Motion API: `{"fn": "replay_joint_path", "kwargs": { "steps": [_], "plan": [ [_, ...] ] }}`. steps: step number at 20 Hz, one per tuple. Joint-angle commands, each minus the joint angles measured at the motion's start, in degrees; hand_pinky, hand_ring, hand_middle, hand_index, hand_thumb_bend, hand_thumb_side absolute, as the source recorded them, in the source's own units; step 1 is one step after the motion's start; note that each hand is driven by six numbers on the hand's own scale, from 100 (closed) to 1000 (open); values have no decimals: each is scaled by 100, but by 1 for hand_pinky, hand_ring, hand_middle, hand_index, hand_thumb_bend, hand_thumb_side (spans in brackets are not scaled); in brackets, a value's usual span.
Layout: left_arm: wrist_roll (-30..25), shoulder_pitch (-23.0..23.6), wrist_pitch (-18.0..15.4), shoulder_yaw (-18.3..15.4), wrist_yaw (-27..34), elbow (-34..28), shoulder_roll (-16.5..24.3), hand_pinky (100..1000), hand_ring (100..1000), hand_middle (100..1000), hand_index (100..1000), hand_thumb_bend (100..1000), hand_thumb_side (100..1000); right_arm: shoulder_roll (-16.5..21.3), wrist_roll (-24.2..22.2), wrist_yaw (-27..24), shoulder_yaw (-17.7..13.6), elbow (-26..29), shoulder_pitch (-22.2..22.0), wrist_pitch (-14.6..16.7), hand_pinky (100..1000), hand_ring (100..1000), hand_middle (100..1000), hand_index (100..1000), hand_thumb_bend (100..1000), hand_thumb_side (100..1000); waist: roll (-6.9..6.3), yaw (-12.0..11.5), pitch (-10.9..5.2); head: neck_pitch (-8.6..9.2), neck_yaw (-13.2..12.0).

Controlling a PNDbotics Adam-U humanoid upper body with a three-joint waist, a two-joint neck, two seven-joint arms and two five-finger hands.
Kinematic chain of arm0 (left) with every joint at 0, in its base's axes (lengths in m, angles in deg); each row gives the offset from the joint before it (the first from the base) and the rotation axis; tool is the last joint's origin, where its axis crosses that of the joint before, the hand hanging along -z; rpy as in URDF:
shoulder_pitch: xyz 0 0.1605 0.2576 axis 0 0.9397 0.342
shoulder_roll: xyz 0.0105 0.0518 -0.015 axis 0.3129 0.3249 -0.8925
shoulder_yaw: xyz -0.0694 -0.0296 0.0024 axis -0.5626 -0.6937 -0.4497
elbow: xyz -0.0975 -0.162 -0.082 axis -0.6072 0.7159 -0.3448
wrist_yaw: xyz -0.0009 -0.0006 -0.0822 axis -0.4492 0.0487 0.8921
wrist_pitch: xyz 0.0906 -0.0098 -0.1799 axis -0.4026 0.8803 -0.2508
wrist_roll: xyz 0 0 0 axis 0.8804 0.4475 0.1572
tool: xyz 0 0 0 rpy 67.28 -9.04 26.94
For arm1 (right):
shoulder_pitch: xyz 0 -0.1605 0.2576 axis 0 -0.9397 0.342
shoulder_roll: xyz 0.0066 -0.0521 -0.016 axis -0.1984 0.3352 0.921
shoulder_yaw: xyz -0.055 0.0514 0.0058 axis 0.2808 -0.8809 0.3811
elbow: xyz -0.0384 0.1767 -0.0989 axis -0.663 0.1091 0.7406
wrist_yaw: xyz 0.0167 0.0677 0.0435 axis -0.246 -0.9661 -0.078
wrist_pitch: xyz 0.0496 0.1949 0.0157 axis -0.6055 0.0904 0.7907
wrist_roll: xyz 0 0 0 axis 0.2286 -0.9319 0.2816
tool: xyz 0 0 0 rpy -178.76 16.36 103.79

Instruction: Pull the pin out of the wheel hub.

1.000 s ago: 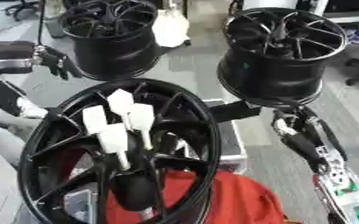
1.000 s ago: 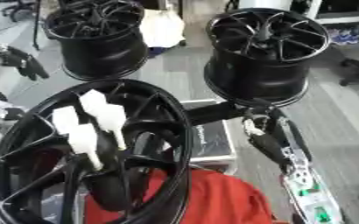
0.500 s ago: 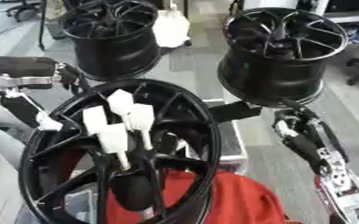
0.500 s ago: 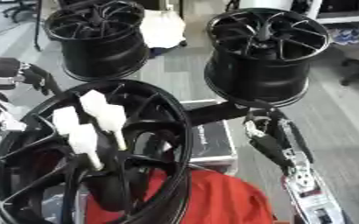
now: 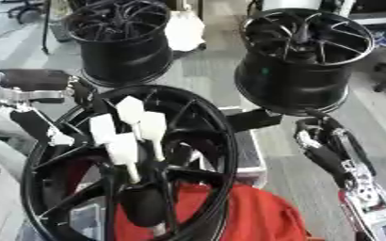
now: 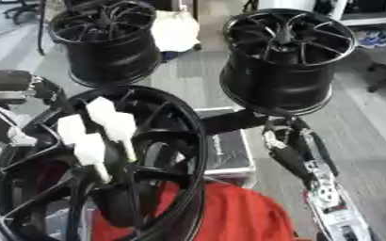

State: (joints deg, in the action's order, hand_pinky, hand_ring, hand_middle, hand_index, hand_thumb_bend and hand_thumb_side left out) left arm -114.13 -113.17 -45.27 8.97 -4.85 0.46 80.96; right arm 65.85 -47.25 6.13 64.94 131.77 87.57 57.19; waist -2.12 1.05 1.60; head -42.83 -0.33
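Left eye view: a large black wheel hub stands tilted in the near foreground, its open face turned up toward the camera. Several white pins stick out among its spokes near the upper middle, close together; one reaches down toward the hub's centre. The left hand comes in from the left edge and sits at the hub's upper left rim, touching or just beside it; whether its fingers are curled or straight cannot be told. The right hand hangs at the right, apart from the hub, fingers slack and pointing up and back, holding nothing. A red cloth lies under and behind the hub's lower right. Two more black wheels stand farther back, one at upper left and one at upper right, with a white bag between them.

Right eye view: the same layout. A dark box lies just right of the hub's rim, between the hub and the right hand.
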Motion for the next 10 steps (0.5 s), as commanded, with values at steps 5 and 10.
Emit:
{"fn": "replay_joint_path", "kwargs": {
  "steps": [5,10],
  "plan": [
    [-1983,-133,-2010,-123,-262,108,-19,669,743,772,854,335,390,103,-7,33,-20,53,48,8,638,610,671,873,100,335,0,6,-54,-4,-1],
    [-1983,-136,-2019,-82,-447,208,-159,655,729,760,849,323,390,101,-9,28,-16,54,55,8,638,610,671,873,100,335,8,12,-41,-6,-4]
  ]
}}
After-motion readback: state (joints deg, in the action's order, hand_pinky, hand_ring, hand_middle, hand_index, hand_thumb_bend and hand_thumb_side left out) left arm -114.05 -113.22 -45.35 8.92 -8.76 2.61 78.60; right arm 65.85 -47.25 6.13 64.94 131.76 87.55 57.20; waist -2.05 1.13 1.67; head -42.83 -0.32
